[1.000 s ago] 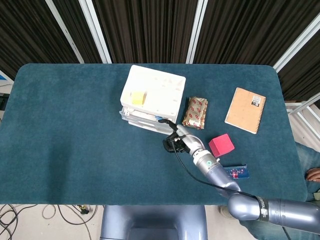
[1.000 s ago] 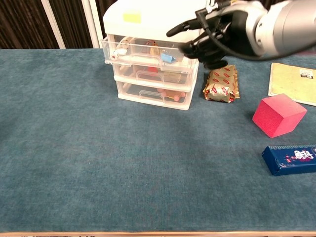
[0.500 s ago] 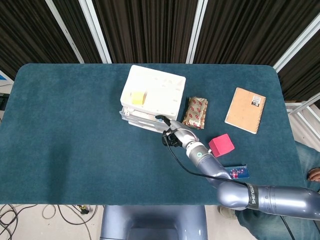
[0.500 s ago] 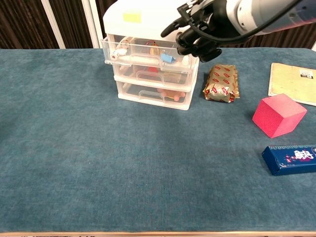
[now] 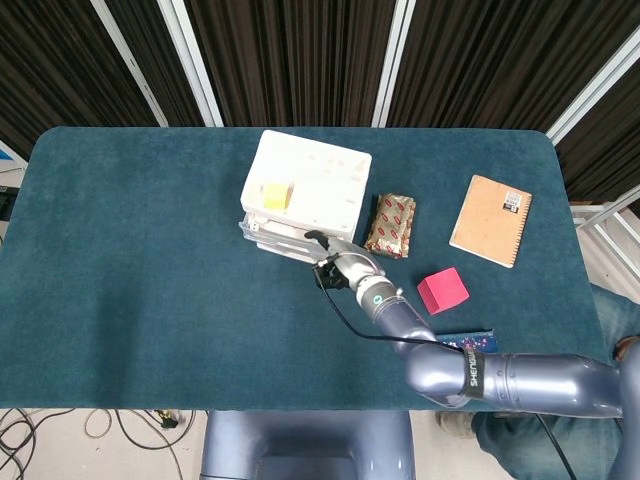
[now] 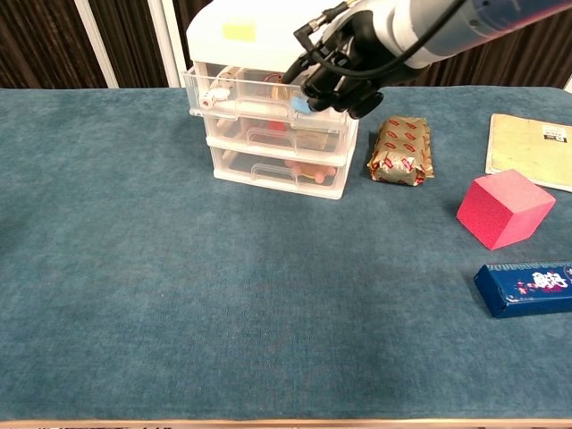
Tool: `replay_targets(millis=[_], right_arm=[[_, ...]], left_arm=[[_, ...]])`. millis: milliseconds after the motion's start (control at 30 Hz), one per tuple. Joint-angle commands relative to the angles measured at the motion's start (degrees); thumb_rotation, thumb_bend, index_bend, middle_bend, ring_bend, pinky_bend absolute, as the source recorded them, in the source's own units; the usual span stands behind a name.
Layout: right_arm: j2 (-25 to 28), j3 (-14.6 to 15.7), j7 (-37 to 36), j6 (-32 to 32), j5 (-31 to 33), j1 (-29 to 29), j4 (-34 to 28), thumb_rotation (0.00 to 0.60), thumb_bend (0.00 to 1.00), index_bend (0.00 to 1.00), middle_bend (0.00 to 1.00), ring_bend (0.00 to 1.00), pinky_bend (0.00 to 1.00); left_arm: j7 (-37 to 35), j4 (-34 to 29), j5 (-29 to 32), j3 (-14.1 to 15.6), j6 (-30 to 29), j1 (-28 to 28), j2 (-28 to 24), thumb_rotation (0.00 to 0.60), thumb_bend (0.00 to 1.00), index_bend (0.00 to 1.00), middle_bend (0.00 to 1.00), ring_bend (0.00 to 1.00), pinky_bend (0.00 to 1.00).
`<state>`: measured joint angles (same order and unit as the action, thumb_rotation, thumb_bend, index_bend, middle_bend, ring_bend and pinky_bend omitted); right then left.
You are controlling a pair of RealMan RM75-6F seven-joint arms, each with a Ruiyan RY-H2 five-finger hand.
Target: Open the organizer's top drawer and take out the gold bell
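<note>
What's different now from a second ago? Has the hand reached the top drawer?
The right hand moved left and in toward the organizer, from beside its right corner to the front of the top drawer. Whether its fingers grip the drawer front can't be told. The drawer looks no further out than before. The foil packet, pink block, notebook and blue box stayed put.

Silver-grey right arm [image 5: 520, 382], black band w/ white lettering, black hand [image 6: 344, 67], black cable
</note>
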<state>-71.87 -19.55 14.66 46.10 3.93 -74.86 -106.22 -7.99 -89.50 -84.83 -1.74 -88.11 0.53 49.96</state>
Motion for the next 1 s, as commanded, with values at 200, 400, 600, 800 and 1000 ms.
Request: replay_targets(millis=[200, 400, 600, 800, 1000], right_arm=[[-1.60, -0.02, 1.48, 0.75, 3.50, -2.96, 1.34, 0.600, 0.83, 0.14, 0.88, 1.00, 0.97], [-1.99, -0.13, 2.10, 0.56, 4.60, -3.97, 2.01, 0.600, 0.83, 0.19, 0.88, 1.00, 0.97], [-2.24, -0.34, 2.50, 0.62, 5.33, -4.65, 2.43, 0.600, 0.83, 0.22, 0.88, 1.00, 0.97], [-1.67, -0.88, 2.25, -0.48, 5.79, -4.62, 2.14, 0.600, 0.83, 0.24, 0.88, 1.00, 0.97], [-0.43, -0.90, 2.01, -2.84, 5.94, -4.34, 1.53, 0.600, 0.83, 0.24, 0.88, 1.00, 0.97]], left_arm=[[-0.06, -0.13, -0.01, 0.02, 0.09, -0.04, -0.10, 0.600, 0.24, 0.13, 0.00, 0.00, 0.00], [-0.07, -0.12, 0.03, 0.04, 0.16, -0.04, -0.07, 0.600, 0.24, 0.13, 0.00, 0.00, 0.00], [-0.11, -0.20, 0.04, 0.01, 0.10, -0.04, -0.13, 0.600, 0.24, 0.13, 0.00, 0.00, 0.00], [-0.16, -0.20, 0.07, 0.02, 0.13, -0.02, -0.13, 0.600, 0.24, 0.13, 0.00, 0.00, 0.00], [-0.11, -0.50, 0.22, -0.02, 0.16, -0.02, -0.27, 0.600, 0.24, 0.13, 0.00, 0.00, 0.00]])
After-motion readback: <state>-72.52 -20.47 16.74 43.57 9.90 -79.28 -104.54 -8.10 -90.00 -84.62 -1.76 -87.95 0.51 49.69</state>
